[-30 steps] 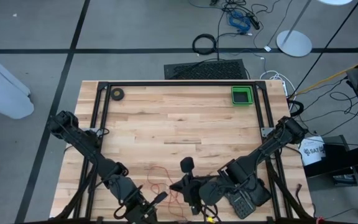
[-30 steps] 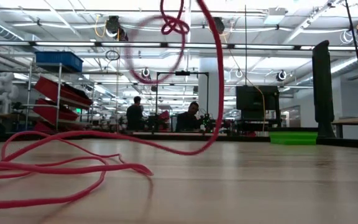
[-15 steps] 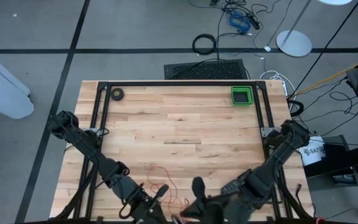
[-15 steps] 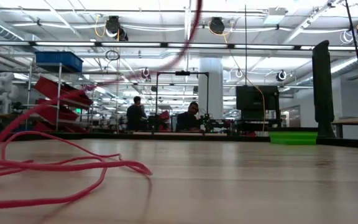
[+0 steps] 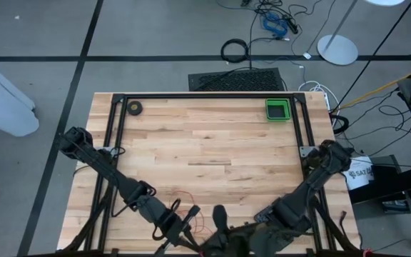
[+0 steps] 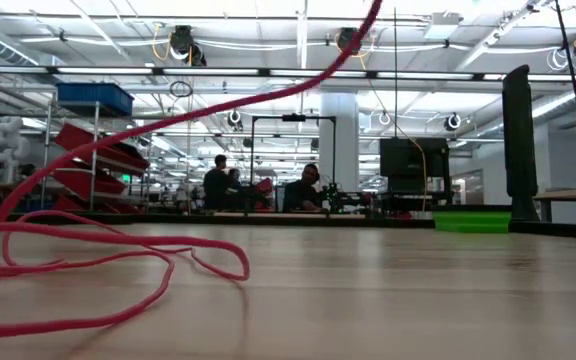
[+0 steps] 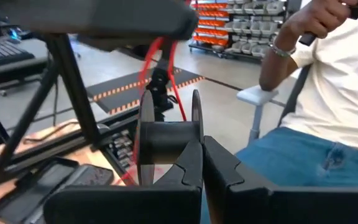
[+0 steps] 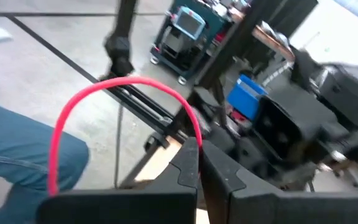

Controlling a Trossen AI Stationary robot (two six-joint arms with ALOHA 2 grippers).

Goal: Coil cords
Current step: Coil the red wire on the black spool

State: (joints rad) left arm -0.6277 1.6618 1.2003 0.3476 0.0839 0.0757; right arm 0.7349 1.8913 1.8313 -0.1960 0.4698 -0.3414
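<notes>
A thin red cord lies in slack loops on the wooden table near its front edge, and one strand rises off the table to the upper right. My right gripper is shut on that cord, close to the near edge. My left gripper is just to its left, also shut. Red cord runs past my right gripper. My left gripper holds thin cord at most, pointing about level. My right gripper is clear of the table. My right gripper pinches the red cord between its fingertips. From there the cord arches away in a loop, lifted off the table.
A green tray stands at the far right of the table and a small dark tape roll at the far left. A black frame borders the table. A seated person is just beyond the near edge.
My right gripper has drawn back toward the table's near edge and risen, taking the cord along. The hanging strand, which sagged in a curl with a knot-like loop, now runs in a straighter line up from the table. My left gripper has shifted slightly right and rolled.
</notes>
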